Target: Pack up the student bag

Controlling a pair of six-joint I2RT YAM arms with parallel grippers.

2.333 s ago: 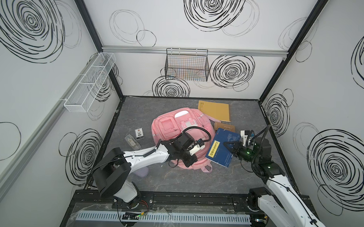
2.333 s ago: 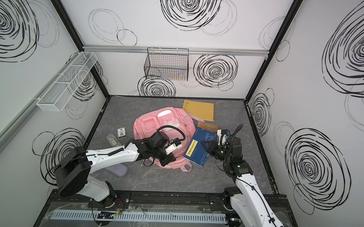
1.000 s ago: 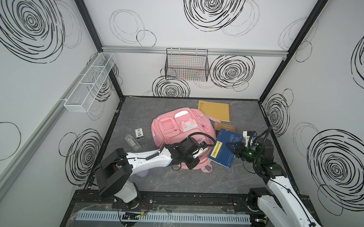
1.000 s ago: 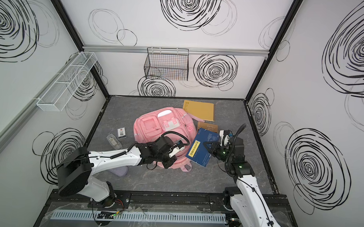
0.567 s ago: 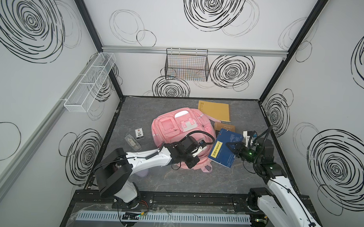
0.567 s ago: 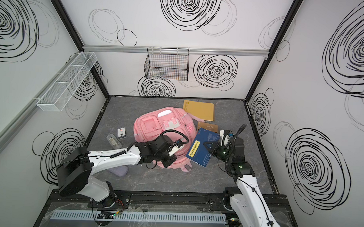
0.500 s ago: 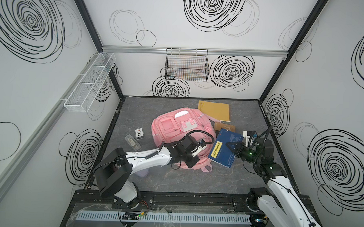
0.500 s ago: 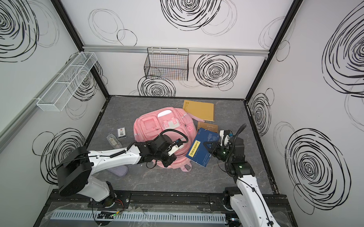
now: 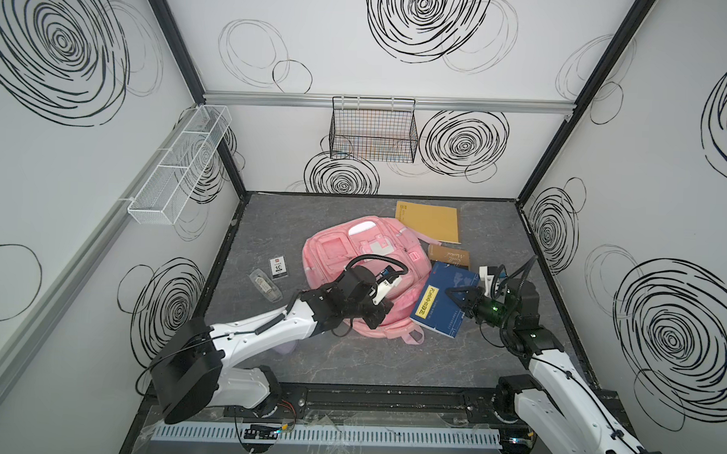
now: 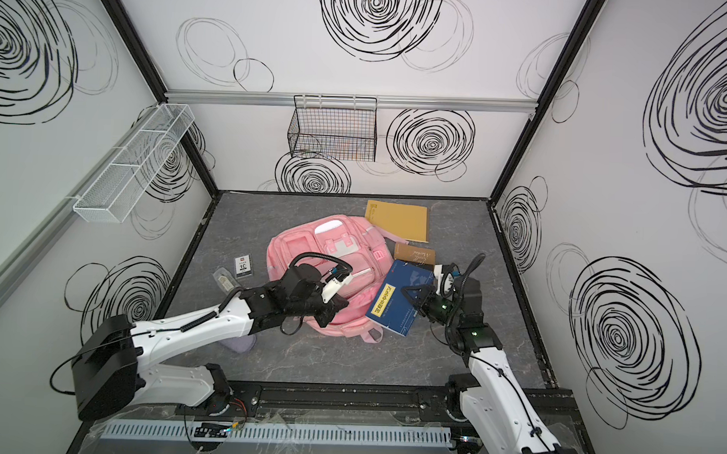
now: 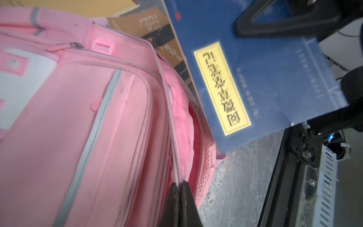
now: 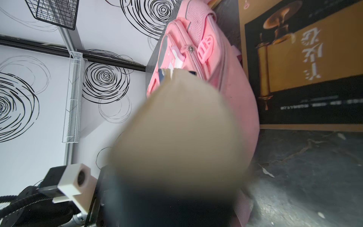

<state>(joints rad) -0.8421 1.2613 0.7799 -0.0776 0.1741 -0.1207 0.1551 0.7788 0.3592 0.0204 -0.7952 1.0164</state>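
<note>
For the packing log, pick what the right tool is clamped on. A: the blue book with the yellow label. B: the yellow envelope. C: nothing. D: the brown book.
A: in a top view the right tool is closed on one edge of the blue book, while the yellow envelope and the brown book lie clear of that tool.
</note>
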